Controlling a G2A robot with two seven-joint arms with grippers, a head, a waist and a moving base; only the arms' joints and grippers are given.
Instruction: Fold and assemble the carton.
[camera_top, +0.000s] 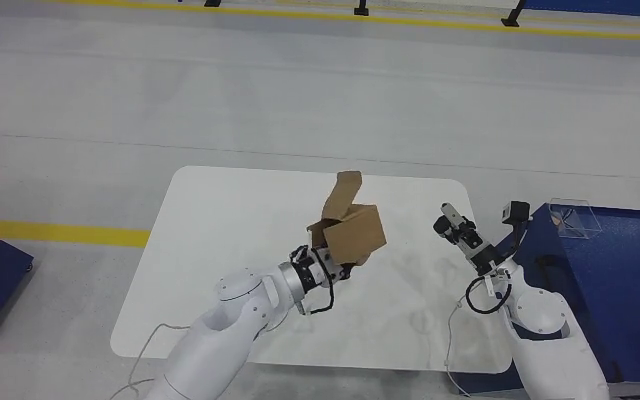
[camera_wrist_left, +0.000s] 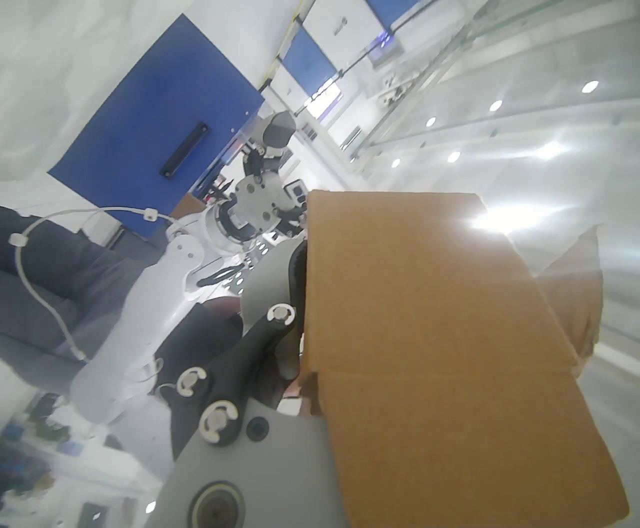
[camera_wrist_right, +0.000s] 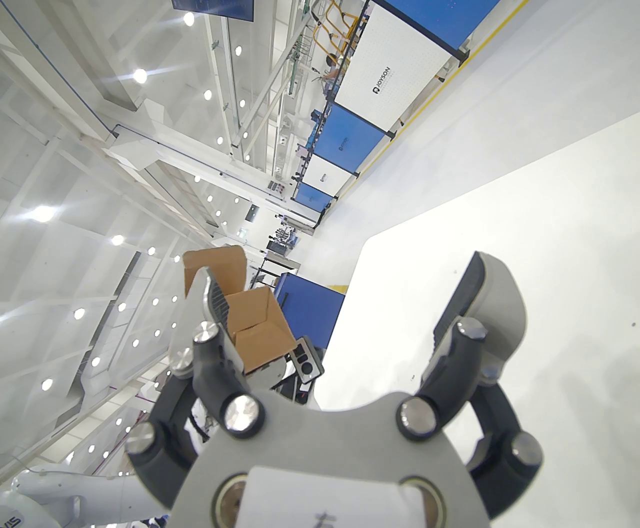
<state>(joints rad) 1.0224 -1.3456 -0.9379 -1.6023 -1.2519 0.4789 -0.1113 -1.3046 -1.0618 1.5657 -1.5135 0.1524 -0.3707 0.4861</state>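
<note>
At the top view's centre the left gripper (camera_top: 338, 266) clamps the brown carton (camera_top: 356, 232) over the table (camera_top: 220, 230). Right of it the right gripper (camera_wrist_right: 344, 272) stands spread, empty, a white label (camera_wrist_right: 325, 495) on its base.

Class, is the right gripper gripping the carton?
No, the right gripper stands open with nothing in it, and the carton is farther off, apart from it.
</note>
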